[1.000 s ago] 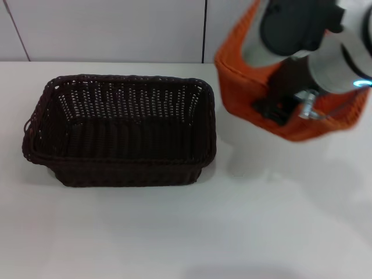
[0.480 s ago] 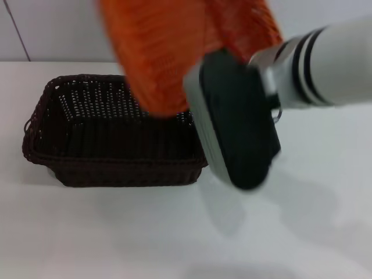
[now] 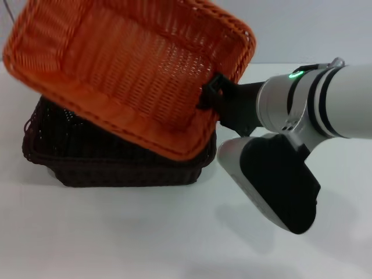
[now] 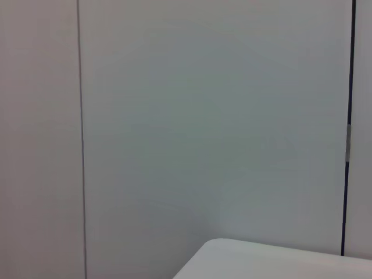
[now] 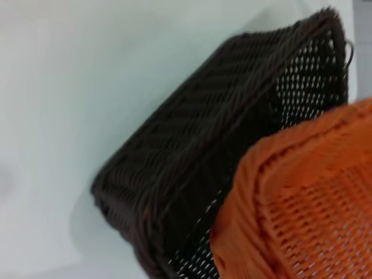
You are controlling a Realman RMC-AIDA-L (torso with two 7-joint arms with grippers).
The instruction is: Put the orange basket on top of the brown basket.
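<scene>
A white table (image 3: 116, 232) is seen beneath the whole scene, with pale wall panels (image 4: 203, 116) behind it. The rectangular bright orange woven wicker-style tray basket (image 3: 128, 75) is held in the air, steeply tilted so that its open interior faces the head camera, with its lower braided rim hanging over the right and front part of the basket below; whether the two rims touch cannot be told. The rectangular dark chocolate-brown woven wicker-style tray basket (image 3: 87, 165) is seen resting upright on the table, largely covered by the orange one, with only its front wall and left end exposed. In the right wrist view the brown basket's outer wall (image 5: 203, 145) is seen running diagonally, with a corner of the orange basket (image 5: 302, 203) overlapping it in the foreground. The white and black right arm (image 3: 302, 116) is extended in from the right side, and the right gripper (image 3: 212, 96) is clamped onto the right-hand rim of the orange basket, one dark finger being visible against the weave. The left gripper is not visible in any view; only wall panels and a table corner (image 4: 261, 261) are shown by the left wrist camera.
</scene>
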